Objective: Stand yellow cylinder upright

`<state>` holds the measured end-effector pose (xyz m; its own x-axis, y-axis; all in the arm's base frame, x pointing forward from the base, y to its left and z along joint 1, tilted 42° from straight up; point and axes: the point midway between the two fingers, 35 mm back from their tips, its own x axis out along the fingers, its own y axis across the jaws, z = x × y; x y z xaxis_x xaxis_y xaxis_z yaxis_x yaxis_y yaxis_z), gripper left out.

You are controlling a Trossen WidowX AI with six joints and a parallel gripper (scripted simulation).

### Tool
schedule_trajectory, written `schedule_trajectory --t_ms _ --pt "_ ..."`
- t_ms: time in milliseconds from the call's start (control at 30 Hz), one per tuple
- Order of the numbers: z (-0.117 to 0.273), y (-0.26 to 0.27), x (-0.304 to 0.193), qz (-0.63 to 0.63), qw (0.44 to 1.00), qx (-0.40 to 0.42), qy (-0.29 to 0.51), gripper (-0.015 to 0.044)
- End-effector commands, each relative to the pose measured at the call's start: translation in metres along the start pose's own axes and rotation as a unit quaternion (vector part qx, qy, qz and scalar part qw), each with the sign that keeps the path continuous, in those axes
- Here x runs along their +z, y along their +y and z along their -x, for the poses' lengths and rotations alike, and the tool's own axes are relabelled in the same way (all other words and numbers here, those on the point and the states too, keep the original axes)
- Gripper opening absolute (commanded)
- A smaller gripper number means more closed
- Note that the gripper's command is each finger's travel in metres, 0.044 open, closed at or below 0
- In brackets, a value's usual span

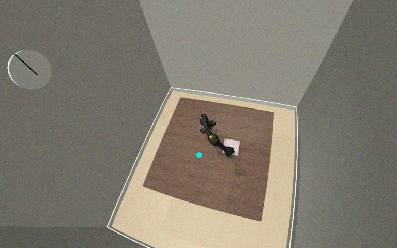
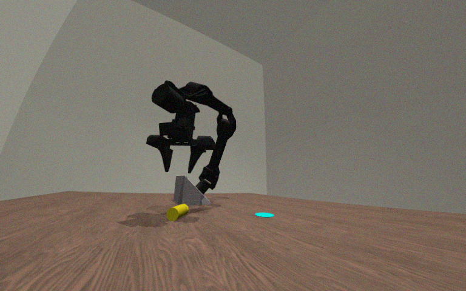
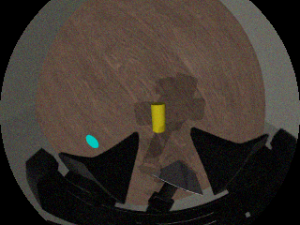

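Note:
The yellow tall cylinder lies on its side on the brown wooden table top. In the top view it shows only as a small patch, partly hidden by the arm. The cyan circle is flat on the table, bare, to the right of the cylinder in the exterior view. My gripper is open and points down, high above the table. Nothing is between its fingers. In the wrist view the cylinder shows ahead of the gap between the fingertips.
The pale base plate lies under the arm's foot. A grey wedge-shaped block stands behind the cylinder in the exterior view. The arm arches from its base over the table. The brown table top has a beige border around it.

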<state>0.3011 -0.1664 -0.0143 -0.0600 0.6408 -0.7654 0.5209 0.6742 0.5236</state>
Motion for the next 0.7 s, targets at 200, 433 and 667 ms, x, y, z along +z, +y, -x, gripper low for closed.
schedule_trajectory --t_ms 200,433,667 --pt "-0.047 0.003 0.006 -0.011 1.000 0.004 0.001 0.0309" --pt "-0.107 0.004 0.000 -0.012 1.000 0.008 0.002 0.0309" --pt "-0.107 0.004 0.000 -0.012 1.000 0.008 0.002 0.0178"
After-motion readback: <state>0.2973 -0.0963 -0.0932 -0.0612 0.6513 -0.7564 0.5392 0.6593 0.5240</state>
